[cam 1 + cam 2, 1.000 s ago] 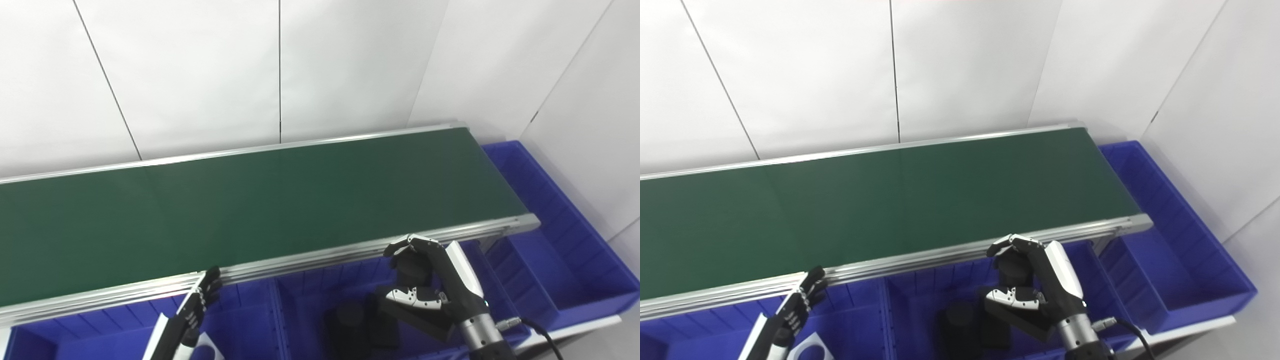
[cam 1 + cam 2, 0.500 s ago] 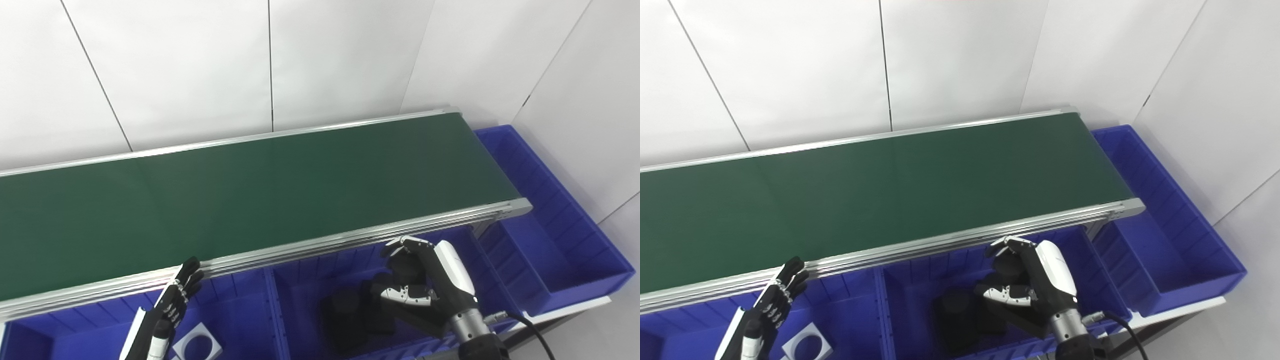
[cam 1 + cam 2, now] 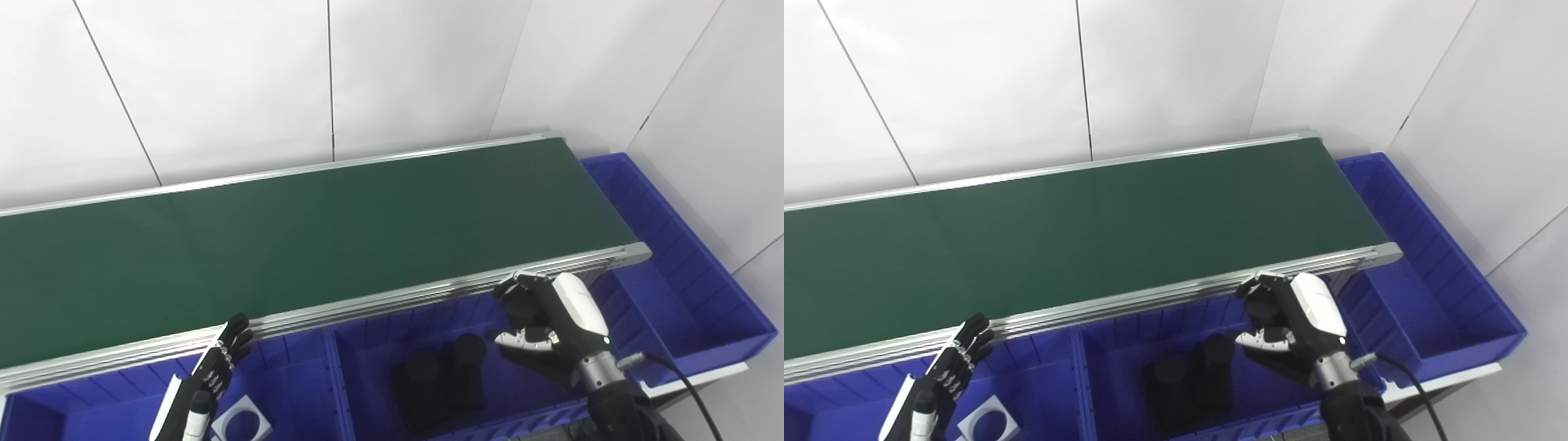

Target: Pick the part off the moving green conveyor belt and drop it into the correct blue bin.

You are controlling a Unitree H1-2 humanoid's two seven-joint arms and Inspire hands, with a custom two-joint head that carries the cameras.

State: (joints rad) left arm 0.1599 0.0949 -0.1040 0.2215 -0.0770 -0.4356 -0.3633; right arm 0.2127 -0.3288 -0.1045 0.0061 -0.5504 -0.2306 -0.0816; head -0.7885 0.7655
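White panelled wall (image 3: 245, 79) behind; black cable (image 3: 692, 386) at right.

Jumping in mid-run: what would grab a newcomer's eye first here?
The long green conveyor belt crossing the picture, with no part on it. Below its near edge, blue bins: black parts in the middle one, the right robot hand just beside them, and the left robot hand near a white square part.

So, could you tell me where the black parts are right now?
The black parts lie in the middle blue bin below the conveyor belt, just left of the right hand.
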